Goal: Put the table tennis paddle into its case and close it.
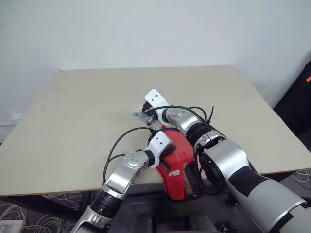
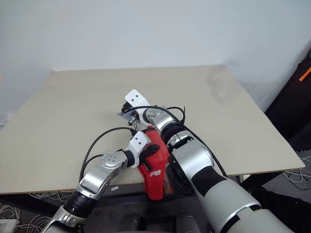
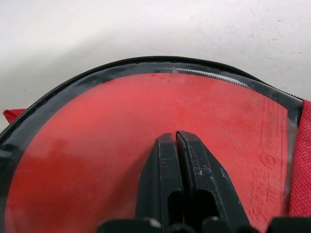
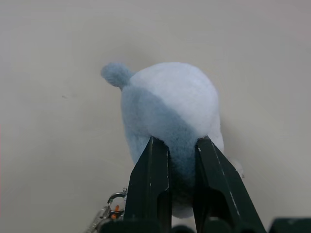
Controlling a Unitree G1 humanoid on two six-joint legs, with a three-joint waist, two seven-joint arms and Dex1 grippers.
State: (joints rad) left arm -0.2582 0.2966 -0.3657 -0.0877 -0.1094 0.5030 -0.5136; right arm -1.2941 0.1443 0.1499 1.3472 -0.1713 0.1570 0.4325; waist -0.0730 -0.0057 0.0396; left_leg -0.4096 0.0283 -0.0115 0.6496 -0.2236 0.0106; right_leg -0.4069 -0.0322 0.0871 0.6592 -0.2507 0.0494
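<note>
Red fabric dominates the near edge of the pale worktop: the case lies there with its black mesh end hanging over the edge towards me, a white logo on its red side. Much of it is hidden under my two arms, so I cannot make out its full outline or how far the zip is drawn.

From the left wrist camera I see the table tennis paddle inside the case: a round red rubber face, slightly scuffed, with faint printed lettering near one side. The black edging and zip teeth of the case curve around its rim. The handle is out of sight, and I cannot tell how deep the paddle sits.

My left hand hovers just over the red face with its two black fingers pressed together, holding nothing.

My right hand reaches further across the worktop, beyond the case. Its fingers are clamped on a small plush toy, soft and rounded, grey-blue and white, with a little nub on one side. A metal clip dangles beside the fingers, cut off by the frame.
</note>
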